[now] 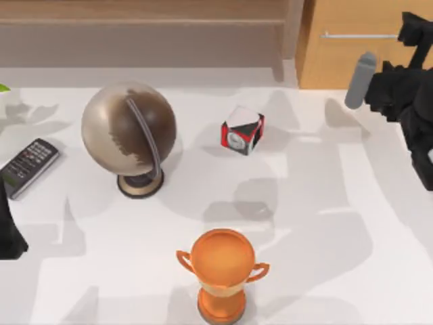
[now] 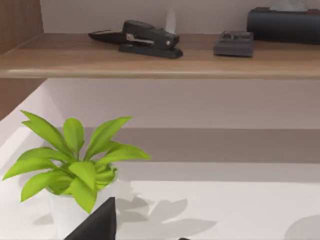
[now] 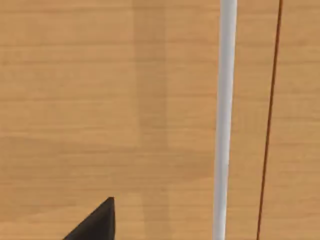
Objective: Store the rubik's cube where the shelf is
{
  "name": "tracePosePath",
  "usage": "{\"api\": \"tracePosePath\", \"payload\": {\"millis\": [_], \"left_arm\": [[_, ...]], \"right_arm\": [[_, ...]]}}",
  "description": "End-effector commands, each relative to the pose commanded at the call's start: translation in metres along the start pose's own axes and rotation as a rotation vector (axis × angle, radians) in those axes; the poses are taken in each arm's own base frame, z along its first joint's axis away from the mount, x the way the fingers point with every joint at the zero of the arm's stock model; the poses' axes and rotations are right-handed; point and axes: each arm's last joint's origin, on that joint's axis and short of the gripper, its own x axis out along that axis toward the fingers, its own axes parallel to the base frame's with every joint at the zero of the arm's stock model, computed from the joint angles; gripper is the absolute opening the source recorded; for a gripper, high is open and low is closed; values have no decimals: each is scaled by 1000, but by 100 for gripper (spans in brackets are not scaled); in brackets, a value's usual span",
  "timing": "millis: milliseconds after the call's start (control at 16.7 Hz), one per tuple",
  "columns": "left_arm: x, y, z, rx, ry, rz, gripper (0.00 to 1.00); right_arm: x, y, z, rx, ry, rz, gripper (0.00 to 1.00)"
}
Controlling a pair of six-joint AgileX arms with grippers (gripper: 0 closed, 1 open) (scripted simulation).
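1. Storage is judged not yet done: nothing is seen resting in the shelf (image 1: pixel 142 22) recess at the back of the bench (image 1: pixel 325 223) in the top view, and no cube is seen on the shelf board in the left wrist view, where a stapler (image 2: pixel 145 39) and other dark items are kept.
2. Where the rubik's cube lies cannot be told. The one cube on the bench, a red, white and black cube (image 1: pixel 242 130) with a round emblem, stands near the bench's middle, right of the globe (image 1: pixel 128 128) and well apart from the trophy (image 1: pixel 222 271) at the front edge.
3. The right arm (image 1: pixel 406 95) is raised at the right rear, just before the drawer front (image 1: pixel 358 54); its wrist view is faced closely at that wood and the silver handle (image 3: pixel 222 120). Whether its jaws are released, clenched or grasping anything cannot be told.
4. The left arm (image 1: pixel 8 230) is parked at the left edge, near the remote (image 1: pixel 28 166), with a plant (image 2: pixel 75 165) close before its camera. The state of its jaws cannot be told either.
5. Remaining work, as judged: the rubik's cube must be grasped, then carried to the shelf and released there. The drawer is not the stated goal.
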Motion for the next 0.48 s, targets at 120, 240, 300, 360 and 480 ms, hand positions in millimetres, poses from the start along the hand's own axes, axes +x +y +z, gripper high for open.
{"api": "tracePosePath", "payload": {"millis": [120, 240, 300, 360, 480], "left_arm": [[0, 0, 0, 0, 0, 0, 100], [0, 0, 0, 0, 0, 0, 100], [0, 0, 0, 0, 0, 0, 100], [0, 0, 0, 0, 0, 0, 100], [0, 0, 0, 0, 0, 0, 100]], "right_arm": [[3, 9, 1, -26, 1, 0, 100], [3, 9, 1, -28, 1, 0, 100], [3, 9, 1, -28, 1, 0, 100], [3, 9, 1, -28, 1, 0, 100], [3, 9, -1, -27, 5, 3, 100]]}}
